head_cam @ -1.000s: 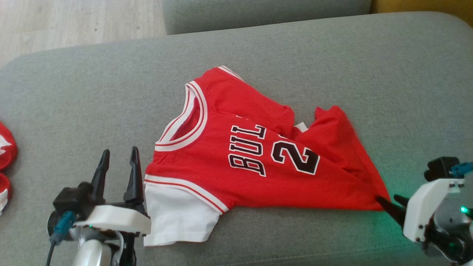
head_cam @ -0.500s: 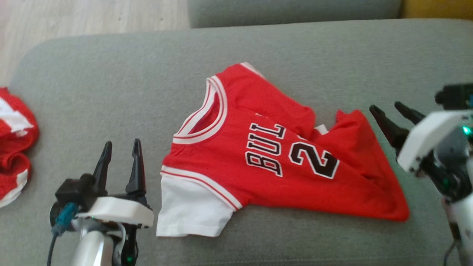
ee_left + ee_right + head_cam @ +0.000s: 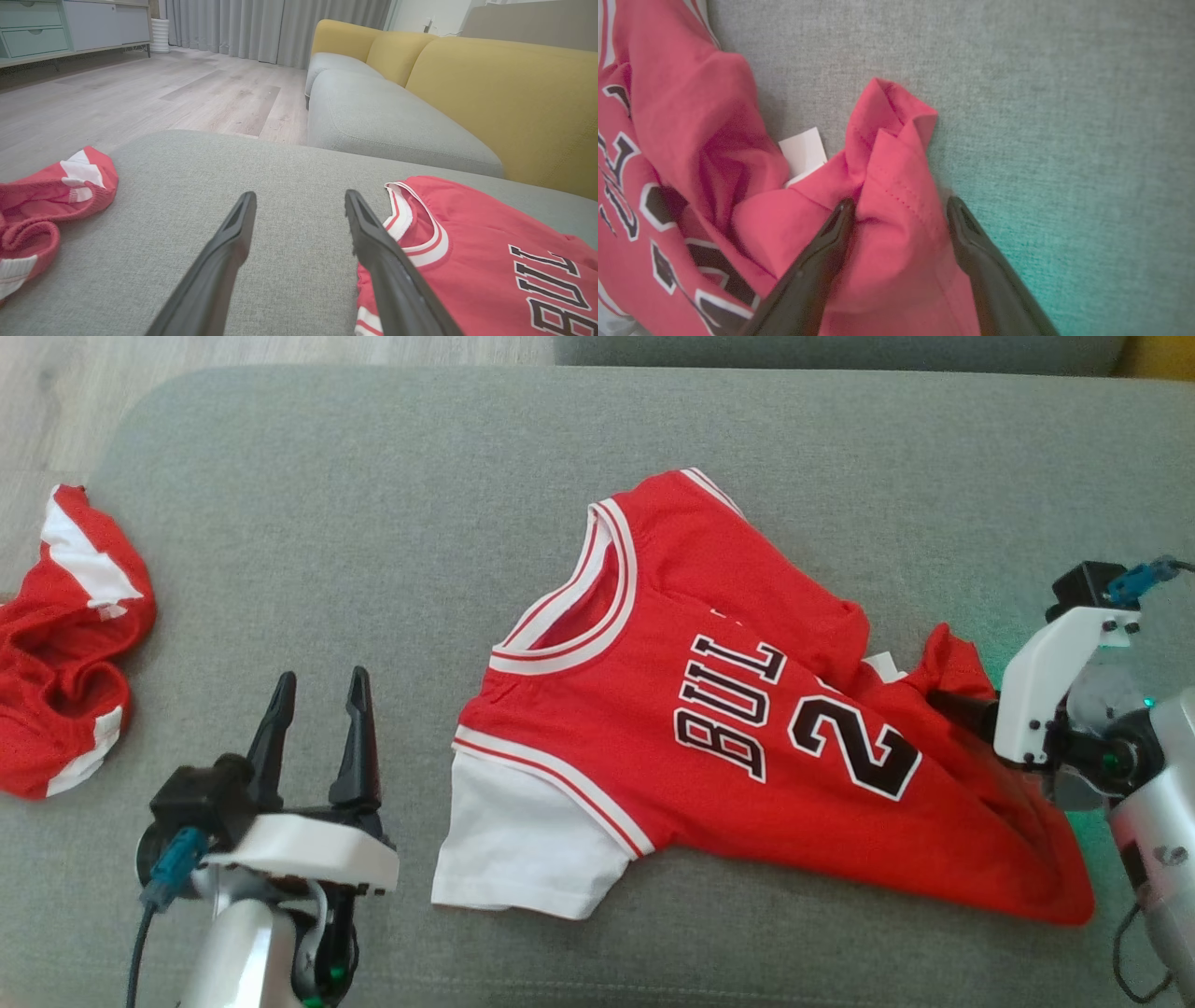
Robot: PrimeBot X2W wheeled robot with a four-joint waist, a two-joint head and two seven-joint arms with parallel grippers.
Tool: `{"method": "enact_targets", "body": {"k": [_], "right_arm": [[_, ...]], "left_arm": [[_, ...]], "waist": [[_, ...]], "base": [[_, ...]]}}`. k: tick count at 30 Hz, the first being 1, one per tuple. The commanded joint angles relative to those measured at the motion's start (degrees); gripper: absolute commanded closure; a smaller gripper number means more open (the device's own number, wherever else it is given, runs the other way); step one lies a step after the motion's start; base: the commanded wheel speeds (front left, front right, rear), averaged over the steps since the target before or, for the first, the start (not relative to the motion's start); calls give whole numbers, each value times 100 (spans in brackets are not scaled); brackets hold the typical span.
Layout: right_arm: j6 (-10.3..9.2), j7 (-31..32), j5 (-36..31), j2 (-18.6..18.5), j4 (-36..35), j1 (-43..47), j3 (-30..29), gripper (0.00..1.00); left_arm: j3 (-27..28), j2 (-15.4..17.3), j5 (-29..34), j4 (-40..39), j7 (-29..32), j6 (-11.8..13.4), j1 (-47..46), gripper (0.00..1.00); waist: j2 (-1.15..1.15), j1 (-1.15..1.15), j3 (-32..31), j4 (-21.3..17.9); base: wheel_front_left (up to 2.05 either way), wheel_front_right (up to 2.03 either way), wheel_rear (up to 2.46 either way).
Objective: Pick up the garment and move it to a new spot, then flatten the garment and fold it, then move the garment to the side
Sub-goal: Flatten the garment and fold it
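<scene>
And the right hand [image 3: 901, 203] is down on the garment [image 3: 747, 737], over at the right edge of the head view. Its two dark fingers [image 3: 817, 261] are spread apart, straddling a bunched fold of red cloth at the hem corner. In the right wrist view, the finger on the left presses into the fabric, and the one on the right sits at the cloth's edge against the grey cushion [image 3: 327, 476]. Nothing is pinched, the jaws stand wide. The garment lies across the middle of the cushion, front up, with black lettering and a numeral showing. Its white sleeve [image 3: 523, 849] is toward bottom centre, and a white tag [image 3: 803, 151] peeks out between folds. At lower left, the left hand [image 3: 320, 677] is over bare cushion, fingers parted, holding nothing, near the sleeve but apart from it. A second red-and-white garment [image 3: 65, 644] sits crumpled at the far left edge.
</scene>
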Motion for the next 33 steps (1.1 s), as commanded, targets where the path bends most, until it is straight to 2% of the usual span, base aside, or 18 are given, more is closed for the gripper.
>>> {"method": "enact_targets", "body": {"k": [1,2,3,4,10,16,28,32,33], "right_arm": [[-4,5,30,-25,-172,-229,90,0],[-4,-46,29,-33,-184,-242,117,31],[-4,-124,21,-45,-204,-250,157,69],[-4,-214,33,-53,-216,-256,182,100],[-4,-824,148,-136,-210,-505,227,100],[-4,-1355,265,-360,-17,-1239,292,100],[-4,-2458,199,-795,1055,-2438,438,100],[-4,-2769,167,-778,1445,-2654,522,100],[-4,-2889,168,-742,1519,-2686,533,54]], "left_arm": [[215,17,24,-179,-35,21,-210,0],[216,17,23,-178,-35,19,-207,0],[215,16,23,-178,-35,18,-209,0],[210,16,25,-179,-35,18,-213,0],[170,15,10,-223,-35,23,-268,0],[49,14,-3,-253,-35,16,-483,0],[-138,14,-14,-202,-35,22,-802,0],[-166,14,-6,-180,-35,41,-816,0],[-170,14,-4,-174,-35,48,-809,0]], "waist": [[0,0,-5,-3],[0,0,-7,-3],[0,0,-7,-2],[0,0,-5,0],[0,0,145,31],[0,0,644,181],[0,0,1101,502],[0,0,1082,495],[0,0,1054,473]], "base": [[0,0,0],[0,0,0],[0,0,0],[0,0,0],[0,0,0],[0,0,0],[0,0,0],[0,0,0],[0,0,0]]}}
